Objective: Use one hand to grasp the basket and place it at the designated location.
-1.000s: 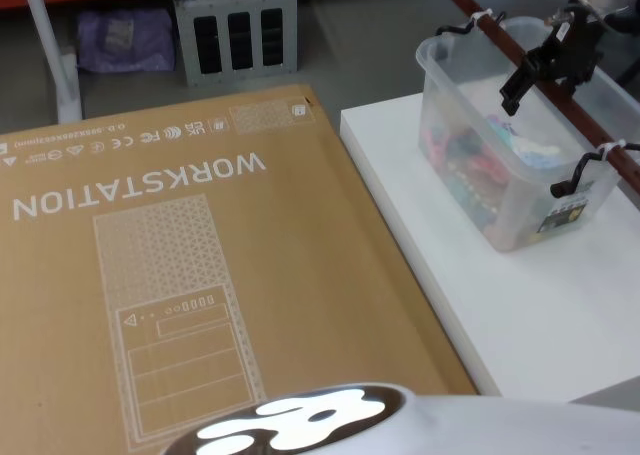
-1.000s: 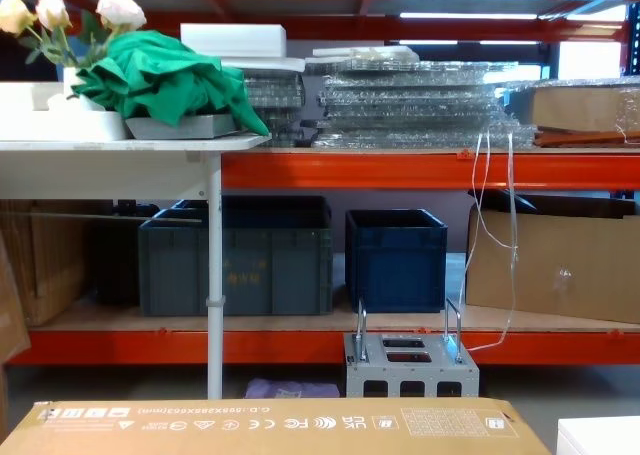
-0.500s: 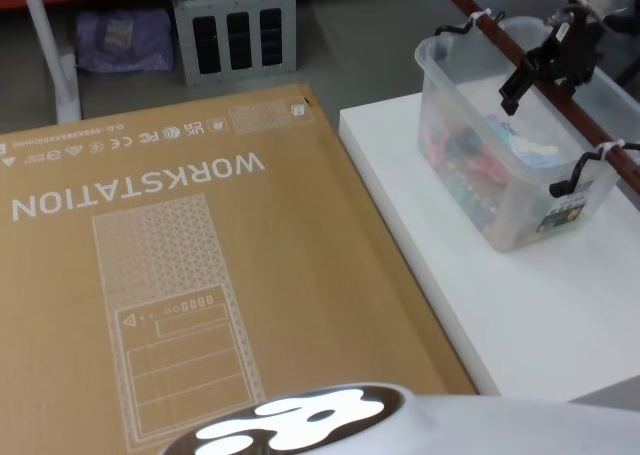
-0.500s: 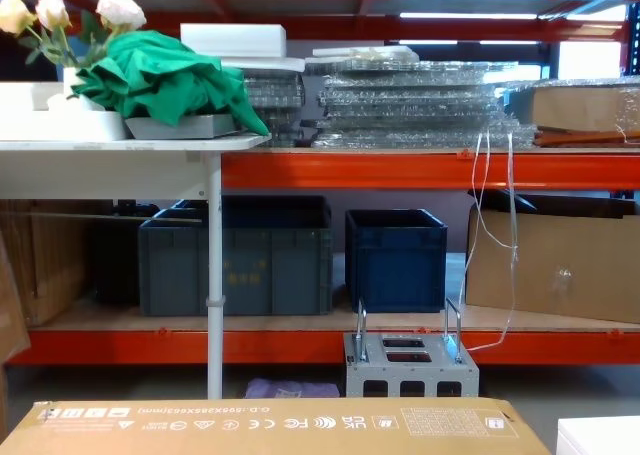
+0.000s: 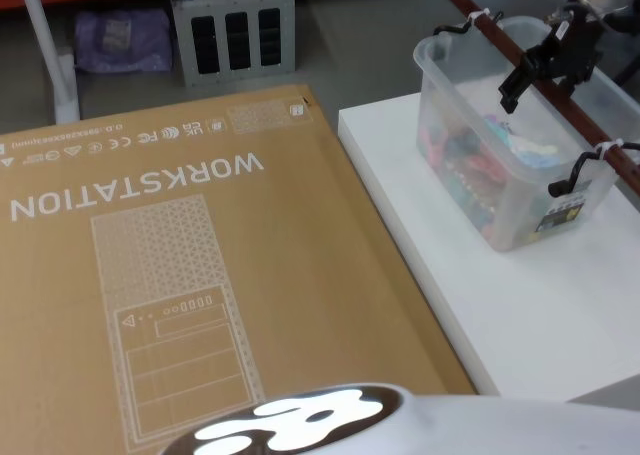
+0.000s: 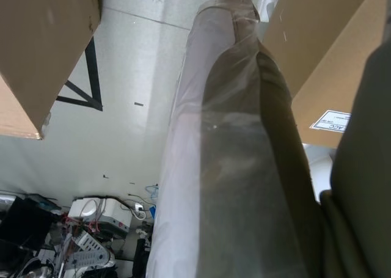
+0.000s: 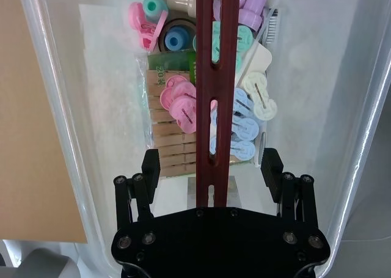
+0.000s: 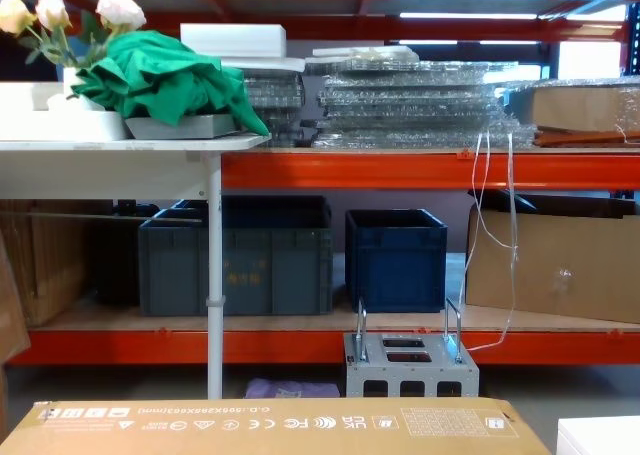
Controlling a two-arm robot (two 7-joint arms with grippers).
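Currently my right tool point(image 7: 211, 162) hangs over the basket point(image 5: 520, 210) with its fingers spread wide, one on each side of the reddish-brown slotted bar point(image 7: 211, 76) that runs across the tub's open top. Nothing is gripped yet, and both fingers stand apart from the bar. Below it, inside the tub, lie coloured plastic clips point(image 7: 183, 95) and small packets. The basket itself sits on the white tabletop point(image 5: 520, 315) at the far right, well apart from the big WORKSTATION carton point(image 5: 180, 275) on the left.

I judge this to be the approach just before the grasp. The next move calls for checking that my fingers are level with the bar, which I cannot tell from here, then closing squarely on it. The lift should be straight up, since a loaded tub held by one bar may tip or swing.
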